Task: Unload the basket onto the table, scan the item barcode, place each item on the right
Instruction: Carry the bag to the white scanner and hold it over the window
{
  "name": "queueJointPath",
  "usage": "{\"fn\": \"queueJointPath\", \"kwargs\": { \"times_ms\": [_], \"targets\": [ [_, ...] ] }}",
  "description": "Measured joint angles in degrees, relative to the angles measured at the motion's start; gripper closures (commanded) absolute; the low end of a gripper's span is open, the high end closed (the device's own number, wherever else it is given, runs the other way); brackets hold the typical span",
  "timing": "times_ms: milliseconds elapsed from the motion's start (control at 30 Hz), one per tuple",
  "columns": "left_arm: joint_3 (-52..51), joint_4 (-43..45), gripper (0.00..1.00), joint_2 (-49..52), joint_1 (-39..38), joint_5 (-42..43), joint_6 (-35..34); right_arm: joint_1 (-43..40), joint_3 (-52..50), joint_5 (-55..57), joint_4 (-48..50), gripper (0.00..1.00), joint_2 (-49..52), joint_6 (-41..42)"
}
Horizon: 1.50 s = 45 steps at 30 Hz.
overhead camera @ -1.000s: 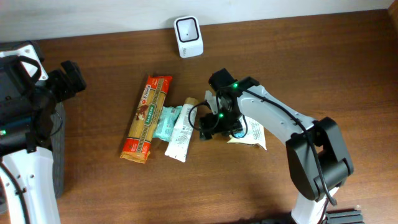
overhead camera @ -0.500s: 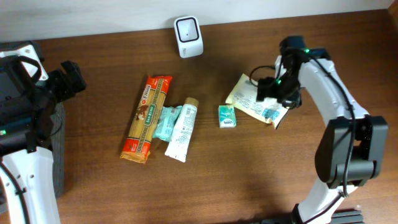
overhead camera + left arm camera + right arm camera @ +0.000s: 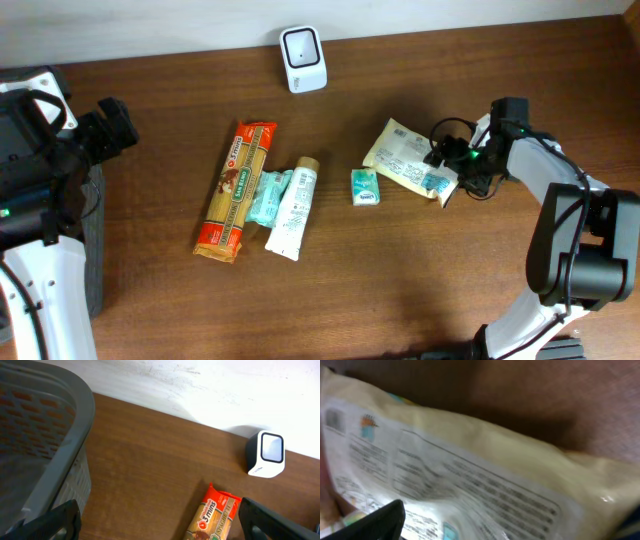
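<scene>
A cream printed packet (image 3: pixel 405 158) lies flat on the table, right of a small green-and-white box (image 3: pixel 366 187). My right gripper (image 3: pixel 453 166) is at the packet's right end. In the right wrist view the packet (image 3: pixel 485 465) fills the frame, blurred. The right gripper (image 3: pixel 507 527) has its jaws spread wide over it, with one dark fingertip (image 3: pixel 382 521) at the lower left. The white scanner (image 3: pixel 303 60) stands at the back edge, also seen as the scanner (image 3: pixel 265 453). My left gripper (image 3: pixel 160 525) is open, well above the table at the far left, holding nothing.
A red-and-gold spaghetti pack (image 3: pixel 236 190), a teal packet (image 3: pixel 265 197) and a white tube (image 3: pixel 292 210) lie side by side left of centre. A grey basket (image 3: pixel 45 435) stands at the left edge under the left arm. The spaghetti pack (image 3: pixel 212 517) shows below the left gripper.
The right arm swung from the table's middle to the right, taking the cream packet along and uncovering the small box. Its jaws have spread wider. The left arm is still.
</scene>
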Motion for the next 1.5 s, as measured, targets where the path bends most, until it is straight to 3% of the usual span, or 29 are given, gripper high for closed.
{"fn": "queueJointPath", "kwargs": {
  "times_ms": [33,67,133,167,300,500,600,833,967,1167,1233,1333,1433,1500],
  "targets": [
    [0.0,0.0,0.01,0.0,0.0,0.0,0.0,0.2,-0.42,-0.2,1.33,0.52,0.07,0.0],
    [0.0,0.04,0.01,0.0,0.0,0.0,0.0,0.55,-0.68,-0.72,2.43,0.73,0.66,-0.35],
    [0.0,0.02,0.01,0.0,0.0,0.0,0.0,1.4,-0.72,-3.41,3.91,0.94,2.75,-1.81],
    [0.0,0.02,0.01,0.0,0.0,0.0,0.0,1.53,-0.72,-5.16,4.33,0.96,3.56,-2.49],
    [0.0,0.0,0.01,0.0,0.0,0.02,0.02,1.01,-0.66,-14.34,2.05,0.96,4.39,-9.94],
    [0.0,-0.02,0.01,0.0,0.0,0.0,0.0,1.27,8.02,-23.3,-21.0,0.96,-3.63,-28.24],
    [0.0,0.02,0.01,0.0,0.0,0.0,0.02,2.75,10.58,-25.66,-24.5,0.96,-12.28,-36.22],
    [0.0,0.0,0.01,0.0,0.0,0.0,0.0,3.52,10.67,-39.36,-32.39,0.96,-12.74,-51.45],
    [0.0,0.02,0.01,0.0,0.0,0.0,0.0,3.63,10.88,-48.43,-33.38,0.96,-12.74,-56.43],
    [0.0,-0.02,0.01,0.0,0.0,0.0,0.0,6.69,17.14,-50.18,-36.24,0.96,-15.47,-57.51],
    [0.0,-0.63,0.01,0.0,0.0,0.02,0.0,7.69,20.17,-45.79,-33.35,0.96,-16.87,-54.07],
    [0.0,-1.25,0.01,0.0,0.0,0.02,0.02,12.33,21.88,-28.48,-20.48,0.96,-17.46,-41.62],
    [0.0,-2.32,0.01,0.0,0.0,0.0,0.0,24.92,21.77,2.84,-6.05,0.96,-17.33,-31.58],
    [0.0,-2.23,0.01,0.0,0.0,-0.02,0.02,31.67,21.81,20.5,1.62,0.96,-16.41,-33.66]
  ]
}}
